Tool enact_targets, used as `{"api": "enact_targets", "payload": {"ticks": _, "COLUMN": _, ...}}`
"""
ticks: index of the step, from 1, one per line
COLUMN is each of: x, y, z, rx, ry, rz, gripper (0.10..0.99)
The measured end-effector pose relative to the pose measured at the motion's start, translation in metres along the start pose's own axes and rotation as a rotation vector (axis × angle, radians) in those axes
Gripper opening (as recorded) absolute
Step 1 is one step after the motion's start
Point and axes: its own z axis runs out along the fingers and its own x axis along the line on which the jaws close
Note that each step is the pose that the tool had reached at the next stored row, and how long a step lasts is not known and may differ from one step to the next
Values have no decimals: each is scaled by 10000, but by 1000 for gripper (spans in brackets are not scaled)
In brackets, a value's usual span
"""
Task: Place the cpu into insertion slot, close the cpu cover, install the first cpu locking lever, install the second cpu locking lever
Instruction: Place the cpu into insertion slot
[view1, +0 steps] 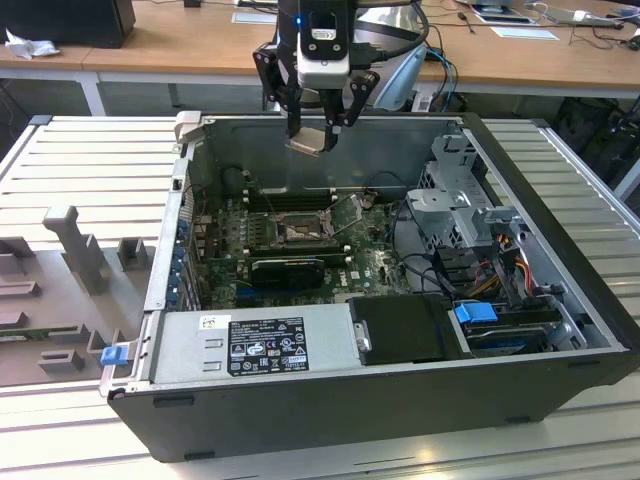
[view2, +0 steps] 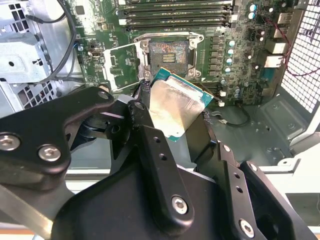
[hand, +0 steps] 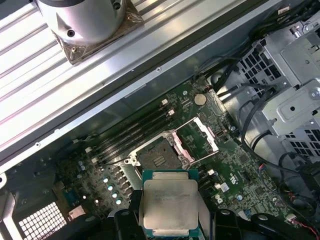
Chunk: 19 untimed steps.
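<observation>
1. Hand (view1: 316, 133): clenched on the chip (hand: 170, 204), gripping two opposite edges.
2. Chip: flat square, pale metal face, thin green rim. Held in the air and slightly tilted above the open computer case (view1: 300, 400). Over the green board (view1: 375, 262), well apart from the socket (hand: 159, 159), not seated.
3. Handling, as a judgement: light, stiff, thin. Smooth metal face probably slippery. Underside contacts and socket pins probably fragile. Best held by the bare edges, as now, and kept level, with no pressure on the face.
4. Socket: square, dark frame, brownish centre, bare and open. Cover plate (hand: 206, 133) swung up just beside it, toward the exterior view's right.
5. Case: black tower lying on its side, lid off. Grey power box (view1: 260, 340) along the near wall. Metal drive cage (view1: 455, 200) and loose cables at the exterior view's right. Little room around the socket, as a judgement.
6. Desk (view1: 90, 150): ribbed grey metal top under the case. Grey moulded fixtures (view1: 75, 245) at the exterior view's left. Wooden desk (view1: 180, 45) behind, carrying papers and cables.
</observation>
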Motion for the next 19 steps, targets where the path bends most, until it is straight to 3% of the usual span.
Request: {"api": "enact_targets", "payload": {"ticks": 19, "x": 0, "y": 0, "z": 2, "rx": -29, "ry": -134, "rz": 1495, "gripper": 529}}
